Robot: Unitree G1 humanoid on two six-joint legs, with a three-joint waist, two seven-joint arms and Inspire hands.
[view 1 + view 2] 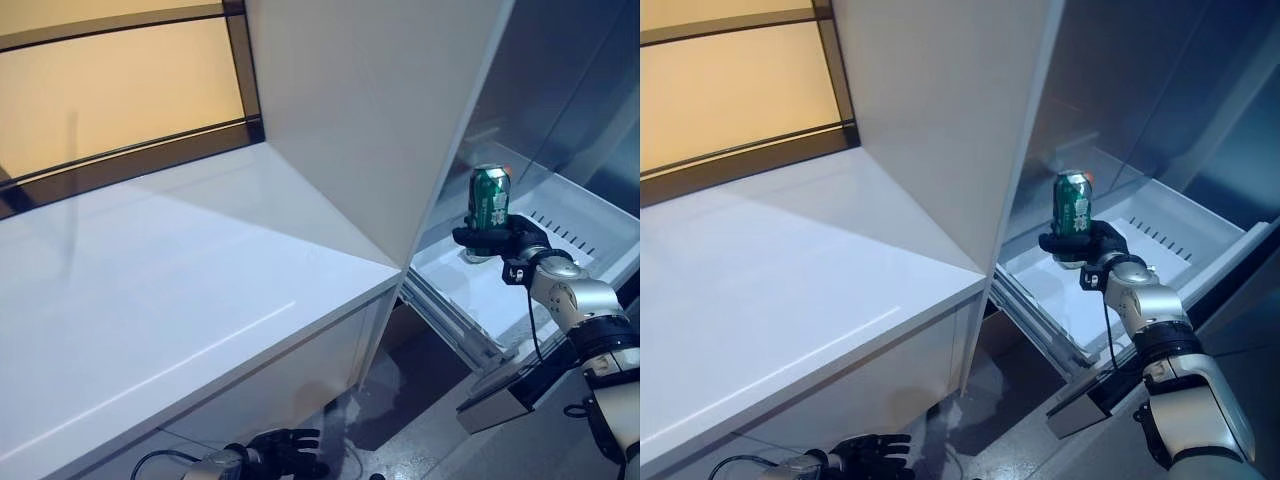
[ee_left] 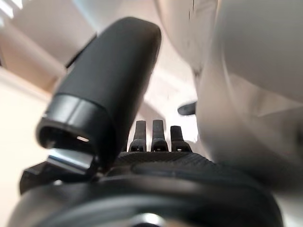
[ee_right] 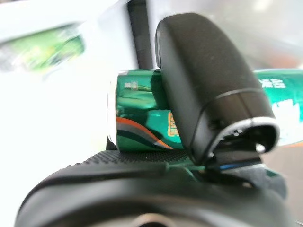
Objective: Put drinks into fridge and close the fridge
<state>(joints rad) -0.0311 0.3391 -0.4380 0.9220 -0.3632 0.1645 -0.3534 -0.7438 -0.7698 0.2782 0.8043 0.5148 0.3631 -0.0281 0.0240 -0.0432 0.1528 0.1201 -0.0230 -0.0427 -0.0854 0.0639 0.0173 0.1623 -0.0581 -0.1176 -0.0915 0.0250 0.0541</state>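
Note:
A green drink can (image 1: 490, 205) stands upright inside the open fridge, just above the white drawer tray (image 1: 575, 215). My right hand (image 1: 497, 241) is curled round the can's lower half; in the right wrist view the thumb (image 3: 208, 90) presses across the green can (image 3: 137, 120). A big white side panel stands between the counter and the fridge interior. My left hand (image 1: 283, 449) hangs low below the counter with relaxed fingers (image 2: 152, 137), holding nothing.
A white counter (image 1: 170, 280) fills the left half of the eye views, with a dark-framed window (image 1: 120, 90) behind it. Metal drawer rails (image 1: 445, 320) run beneath the tray. The floor shows below the open drawer.

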